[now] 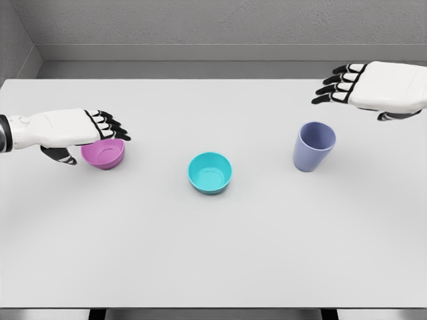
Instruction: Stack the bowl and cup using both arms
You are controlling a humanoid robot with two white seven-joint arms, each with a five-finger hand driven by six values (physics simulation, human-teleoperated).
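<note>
**Three vessels stand apart on a white table, both hands raised**

White tabletop [213, 253] fills the head view, backed by a grey wall and a strip of grey floor beyond the far edge. Three containers stand upright in a loose row across the middle, each well apart from the next.

At the left, a pink bowl [105, 155] sits partly hidden beneath the left hand [73, 130], which comes in from the left edge. That hand lies palm down over the bowl's far rim, its fingers [110, 125] stretched out flat and slightly spread, gripping nothing; the thumb hangs below, beside the bowl's left wall. Whether it touches the bowl cannot be told.

At the centre, a teal bowl [210, 173] shows an empty interior.

To the right, a lavender cup [314, 146] tilts its mouth toward the camera; its inside also looks empty.

Above and right of the cup, the right hand [377, 87] hovers, fingers [337, 87] extended and relaxed, pointing left, holding nothing and clear of the cup.
</note>
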